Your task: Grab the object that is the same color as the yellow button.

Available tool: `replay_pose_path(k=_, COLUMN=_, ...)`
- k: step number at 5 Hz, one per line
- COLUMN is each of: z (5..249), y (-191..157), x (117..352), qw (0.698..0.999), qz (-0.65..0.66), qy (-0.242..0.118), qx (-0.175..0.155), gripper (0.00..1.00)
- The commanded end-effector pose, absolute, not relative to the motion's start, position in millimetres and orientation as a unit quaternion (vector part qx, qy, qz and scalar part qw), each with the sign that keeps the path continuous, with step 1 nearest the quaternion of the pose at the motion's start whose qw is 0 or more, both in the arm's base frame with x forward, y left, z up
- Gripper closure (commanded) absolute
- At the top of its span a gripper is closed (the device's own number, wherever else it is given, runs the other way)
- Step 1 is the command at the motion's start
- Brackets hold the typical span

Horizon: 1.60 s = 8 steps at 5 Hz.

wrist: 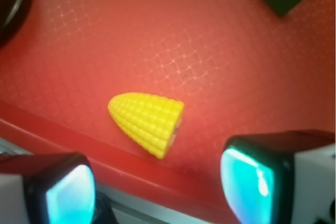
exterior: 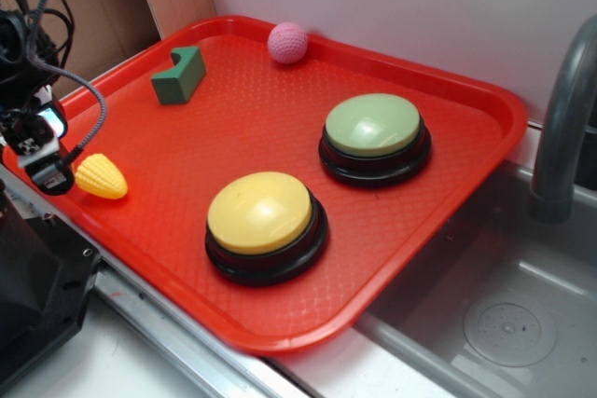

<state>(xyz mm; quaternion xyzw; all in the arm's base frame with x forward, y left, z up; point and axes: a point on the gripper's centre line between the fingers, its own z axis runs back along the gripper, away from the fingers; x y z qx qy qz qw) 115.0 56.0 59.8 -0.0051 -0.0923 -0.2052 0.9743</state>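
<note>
The pincer hangs open just beside the corn. The corn lies on the red tray, apart from the yellow button.

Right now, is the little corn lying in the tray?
Yes, the corn lies on the red tray near its edge, beside the open gripper.

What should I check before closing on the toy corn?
1. Target matches the yellow button: the toy corn cob is yellow. Ok.
2. Gripper open: both fingertips apart in the wrist view. Ok.
3. Corn between the fingers: it lies ahead of the gap, not yet inside. Not ok.
4. Corn free of neighbours: the green block and pink ball sit far off. Ok.
5. Red tray rim clearance: corn lies close to the rim, one fingertip over it. Cannot tell.
</note>
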Motion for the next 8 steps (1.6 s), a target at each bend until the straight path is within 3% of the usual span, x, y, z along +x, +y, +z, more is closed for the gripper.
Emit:
replay_pose_path(k=1, z=71, y=48, x=128, qw=0.941, qz=-0.322, qy=-0.106, qx=0.01, gripper=0.0)
replay_pose_path(k=3, z=59, y=38, x=129, qw=0.889, qz=-0.451, qy=-0.063, qx=0.053, gripper=0.0)
replay_pose_path(k=5, z=25, y=51, x=144, qw=0.88, qz=-0.471, qy=-0.029, qx=0.052, gripper=0.0)
replay_pose_path(k=6, z=6, y=51, x=149, qw=0.884, qz=-0.466, qy=-0.013, qx=0.044, gripper=1.0)
replay_pose_path(k=8, z=13, y=56, x=151, qw=0.898, qz=-0.438, qy=-0.023, qx=0.036, gripper=1.0)
